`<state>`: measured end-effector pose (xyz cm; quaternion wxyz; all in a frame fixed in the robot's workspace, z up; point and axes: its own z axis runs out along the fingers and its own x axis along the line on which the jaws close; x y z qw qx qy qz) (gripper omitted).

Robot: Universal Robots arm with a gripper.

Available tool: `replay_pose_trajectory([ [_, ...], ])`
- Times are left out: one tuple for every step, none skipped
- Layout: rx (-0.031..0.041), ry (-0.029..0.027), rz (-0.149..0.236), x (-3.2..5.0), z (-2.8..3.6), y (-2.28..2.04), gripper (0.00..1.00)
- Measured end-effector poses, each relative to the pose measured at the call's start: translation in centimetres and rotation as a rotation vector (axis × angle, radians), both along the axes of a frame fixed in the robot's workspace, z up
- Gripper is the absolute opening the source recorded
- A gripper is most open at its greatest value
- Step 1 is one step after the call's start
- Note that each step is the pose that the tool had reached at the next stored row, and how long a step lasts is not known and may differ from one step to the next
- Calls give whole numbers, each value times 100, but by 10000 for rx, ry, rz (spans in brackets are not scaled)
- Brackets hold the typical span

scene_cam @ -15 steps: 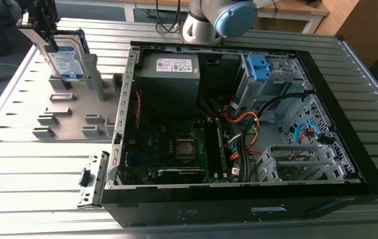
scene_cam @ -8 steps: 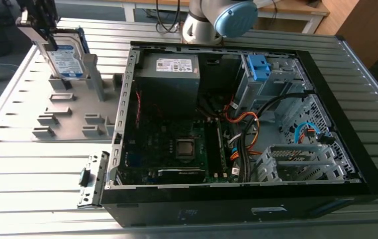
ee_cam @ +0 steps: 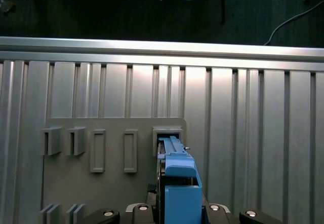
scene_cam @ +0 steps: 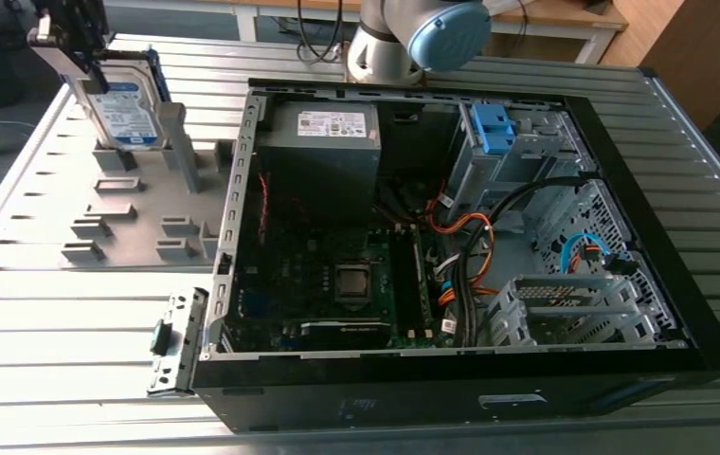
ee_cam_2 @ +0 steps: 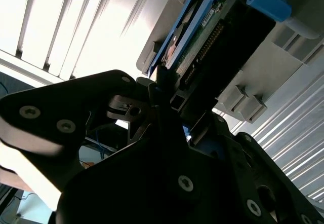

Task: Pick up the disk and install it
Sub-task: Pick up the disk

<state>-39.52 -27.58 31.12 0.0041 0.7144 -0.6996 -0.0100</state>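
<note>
Claw: closed on the near end of the disk, a finger on either side of the blue frame, so I log it as gripping. The grip sits at one end only. My reading is that this leaves most of the drive's length free and keeps the claw clear of the slot walls. In the exterior view the disk hangs upright under the claw, label face out, with its lower end at a slot of the grey holder plate. I cannot tell whether that end sits in the slot or just above it. The first wrist view looks straight down the drive's length and shows its far end lined up with the last slot in the row. The other slots look vacant. The plate appears to be a staging rack that stands parts on end so they can be gripped from above. It lies flat on the ribbed metal tabletop. Farther off, to the exterior view's right of the plate, the computer case lies on its side with its panel off, giving access from above. Inside it are a grey power-supply box and, beyond, a bare blue bracket at the drive cage. The disk is well apart from the case, so nothing is installed yet.
</note>
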Motion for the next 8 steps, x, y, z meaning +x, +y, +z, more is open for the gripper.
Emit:
replay_pose_trajectory([
  [0,0,0,0,6,0,36],
  [0,1,0,0,11,0,36],
  [1,-1,0,0,14,0,36],
  [1,0,0,0,18,0,36],
  [0,1,0,0,23,0,36],
  [0,2,0,0,29,0,36],
  [0,2,0,0,34,0,36],
  [0,1,0,0,40,0,36],
])
